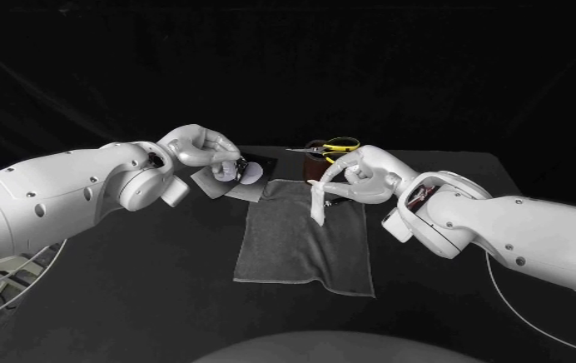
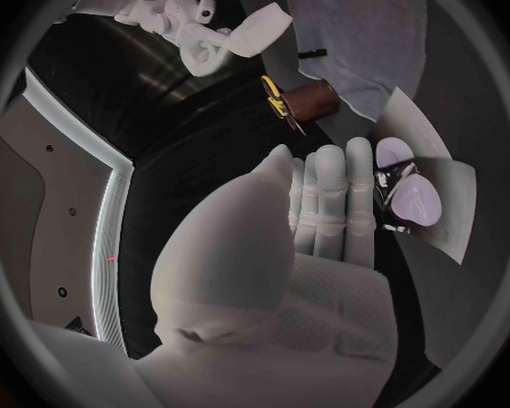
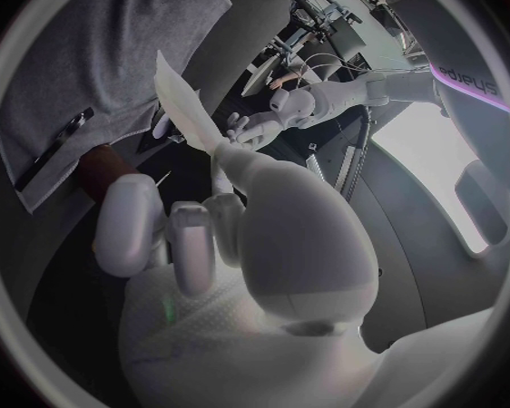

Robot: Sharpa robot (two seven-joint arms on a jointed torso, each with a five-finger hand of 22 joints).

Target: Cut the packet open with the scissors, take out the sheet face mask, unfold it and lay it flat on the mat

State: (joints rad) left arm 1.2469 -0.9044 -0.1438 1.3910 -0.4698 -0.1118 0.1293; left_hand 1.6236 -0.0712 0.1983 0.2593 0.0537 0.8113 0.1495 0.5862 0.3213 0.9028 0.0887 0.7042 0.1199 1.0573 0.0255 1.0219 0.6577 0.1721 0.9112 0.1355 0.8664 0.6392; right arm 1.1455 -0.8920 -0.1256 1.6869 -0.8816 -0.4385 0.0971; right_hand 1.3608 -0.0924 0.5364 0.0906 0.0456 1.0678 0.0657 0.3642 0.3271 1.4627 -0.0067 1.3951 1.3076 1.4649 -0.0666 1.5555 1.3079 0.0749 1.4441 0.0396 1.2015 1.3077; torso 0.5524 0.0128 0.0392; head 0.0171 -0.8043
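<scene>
My left hand (image 1: pixel 201 150) is empty above the silvery packet (image 1: pixel 230 181) on the table, just left of the mat's far corner; the fingers (image 2: pixel 332 198) are clear of it and the packet (image 2: pixel 419 177) shows beside them. My right hand (image 1: pixel 364 175) pinches the folded white face mask (image 1: pixel 318 202), which hangs down over the far end of the grey mat (image 1: pixel 300 251). The mask (image 3: pixel 185 107) is a narrow folded strip. The yellow-handled scissors (image 1: pixel 333 145) lie on top of the brown object behind the mat, free of both hands.
A small dark strip (image 1: pixel 345 203) lies on the mat's far right part, under my right hand. The black table (image 1: pixel 144 296) stretches on both sides of the mat. A brown object (image 2: pixel 318 100) sits under the scissors (image 2: pixel 276 95).
</scene>
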